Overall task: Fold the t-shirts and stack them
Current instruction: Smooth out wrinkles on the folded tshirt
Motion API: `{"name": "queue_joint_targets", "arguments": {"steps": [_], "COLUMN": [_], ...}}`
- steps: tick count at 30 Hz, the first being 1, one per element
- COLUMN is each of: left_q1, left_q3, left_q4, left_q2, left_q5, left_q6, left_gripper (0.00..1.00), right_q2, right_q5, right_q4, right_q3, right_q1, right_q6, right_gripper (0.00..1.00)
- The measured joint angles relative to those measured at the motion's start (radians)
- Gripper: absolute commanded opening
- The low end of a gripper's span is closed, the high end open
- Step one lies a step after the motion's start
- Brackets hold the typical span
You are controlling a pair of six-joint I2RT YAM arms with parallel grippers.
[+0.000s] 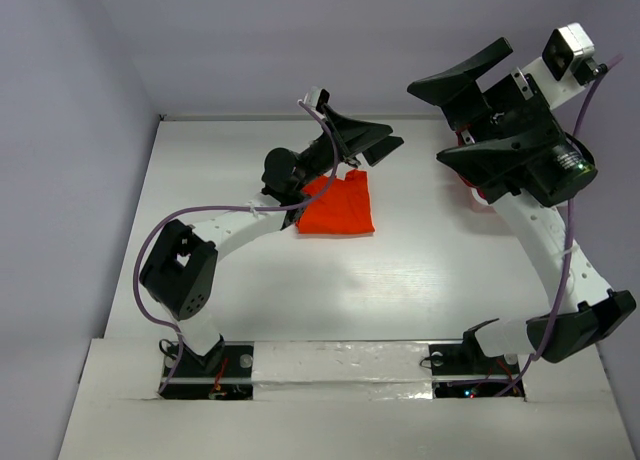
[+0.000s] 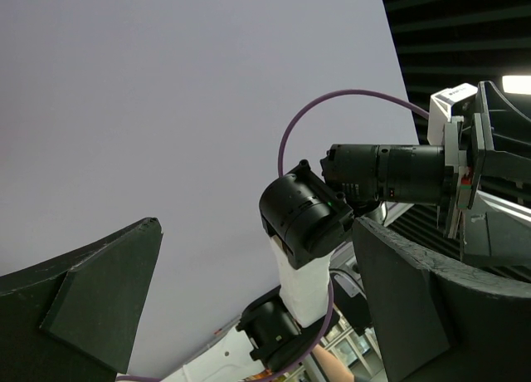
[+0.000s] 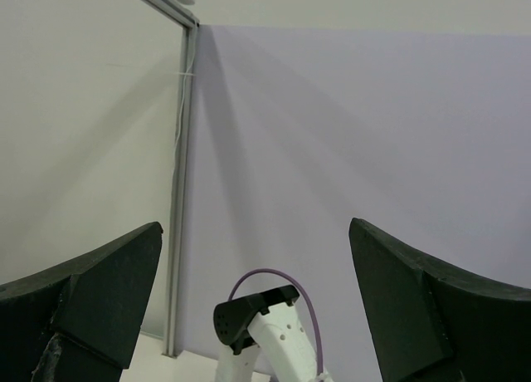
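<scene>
The top view shows one orange-red t-shirt [image 1: 338, 206] lying flat mid-surface [image 1: 400, 280], its far corner under the spread left hand [image 1: 385, 140]. One sliver of red cloth [image 1: 472, 193] peeks from beneath the raised right hand [image 1: 428, 120], also spread; the rest is hidden. The left wrist view shows two parted fingers [image 2: 91, 299] and the wall [image 2: 166, 108]. The right wrist view shows two parted fingers [image 3: 99, 291] likewise

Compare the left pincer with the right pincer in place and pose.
The left pincer hangs by the far edge of the orange-red t-shirt; the right pincer is off to the right, above a sliver of red cloth. In the top view the left pincer looks small, the right pincer much larger, so it likely sits higher. Both stand open and hold nothing.
</scene>
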Motion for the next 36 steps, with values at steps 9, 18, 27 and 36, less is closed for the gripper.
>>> {"name": "queue_joint_targets", "arguments": {"steps": [9,18,27,36], "left_q1": [0.000,0.000,0.000,0.000], "left_q3": [0.001,0.001,0.003,0.003], "left_q4": [0.000,0.000,0.000,0.000], "left_q2": [0.000,0.000,0.000,0.008], "left_q5": [0.003,0.003,0.003,0.003], "left_q6": [-0.002,-0.003,-0.006,-0.006], "left_gripper": [0.99,0.99,0.99,0.99], "right_q2": [-0.008,-0.012,-0.016,-0.016], "right_q5": [0.005,0.007,0.007,0.007], "right_q4": [0.000,0.000,0.000,0.000], "right_q3": [0.000,-0.009,-0.015,-0.015], "right_q1": [0.000,0.000,0.000,0.000], "right_q6": [-0.004,-0.005,-0.013,-0.016], "right_gripper": [1.00,1.00,1.00,1.00]}}
